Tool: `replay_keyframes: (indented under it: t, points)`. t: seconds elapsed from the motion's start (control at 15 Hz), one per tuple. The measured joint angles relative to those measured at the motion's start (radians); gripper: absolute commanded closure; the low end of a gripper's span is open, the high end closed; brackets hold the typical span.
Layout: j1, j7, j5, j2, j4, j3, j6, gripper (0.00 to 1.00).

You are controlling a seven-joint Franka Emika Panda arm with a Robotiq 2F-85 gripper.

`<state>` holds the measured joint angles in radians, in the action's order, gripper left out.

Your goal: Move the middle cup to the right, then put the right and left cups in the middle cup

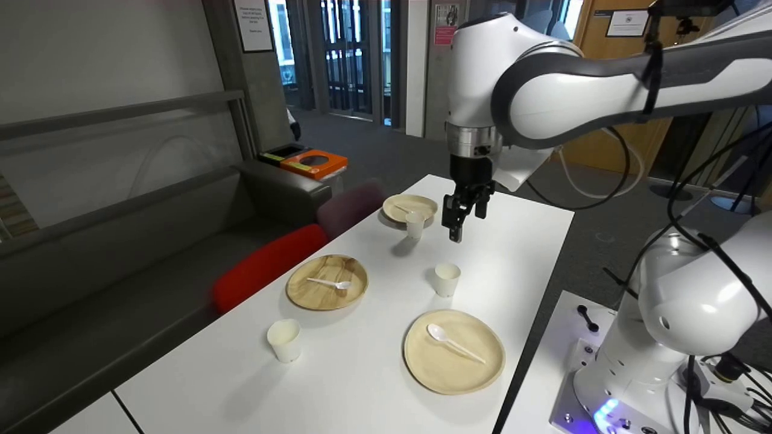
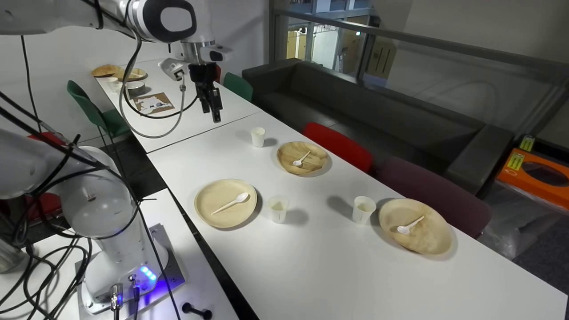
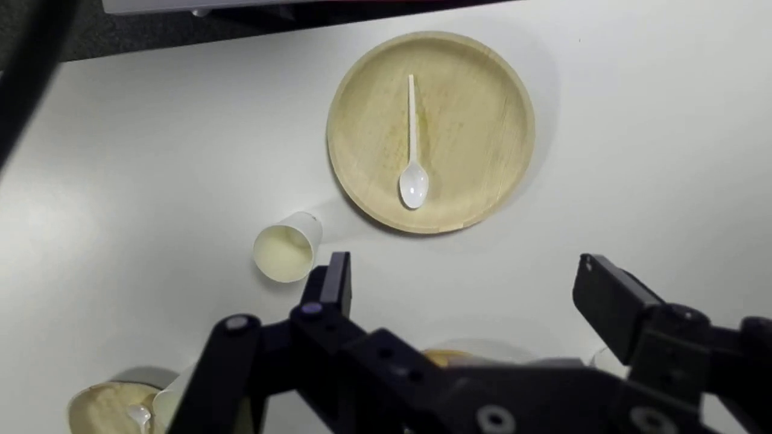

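Note:
Three small white cups stand upright on the white table. The middle cup (image 1: pixel 447 279) (image 2: pixel 278 209) is beside the plate nearest the robot. In an exterior view the left cup (image 2: pixel 258 137) stands by the darker wooden plate, and the right cup (image 2: pixel 363 209) beside the far plate. High over the table hangs my gripper (image 1: pixel 467 222) (image 2: pixel 211 114), jaws wide apart with nothing between them. In the wrist view, the middle cup (image 3: pixel 283 253) lies just left of the gripper (image 3: pixel 461 265). There, both the right cup (image 3: pixel 172 398) and the left cup (image 3: pixel 609 361) are partly hidden behind the gripper.
Three plates hold white spoons: a near plate (image 1: pixel 453 377), a wooden plate (image 1: pixel 325 265) and a far plate (image 2: pixel 422 240). Chairs and a grey sofa (image 2: pixel 378 106) line the far side. Cables (image 2: pixel 129 186) hang around the arm. A tabletop at the back carries more tableware.

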<state>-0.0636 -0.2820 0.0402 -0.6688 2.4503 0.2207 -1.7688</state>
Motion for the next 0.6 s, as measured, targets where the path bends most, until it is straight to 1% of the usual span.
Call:
replay_keyframes:
  t: [0.13, 0.27, 0.4, 0.6]
  points:
    - [0.024, 0.000, -0.005, 0.047, 0.023, -0.018, -0.112, 0.00]
    - [0.052, 0.000, -0.036, 0.109, 0.047, -0.038, -0.235, 0.00]
    - [0.090, -0.001, -0.088, 0.186, 0.064, -0.059, -0.341, 0.00]
    - [0.150, -0.008, -0.171, 0.312, 0.070, -0.097, -0.454, 0.00]
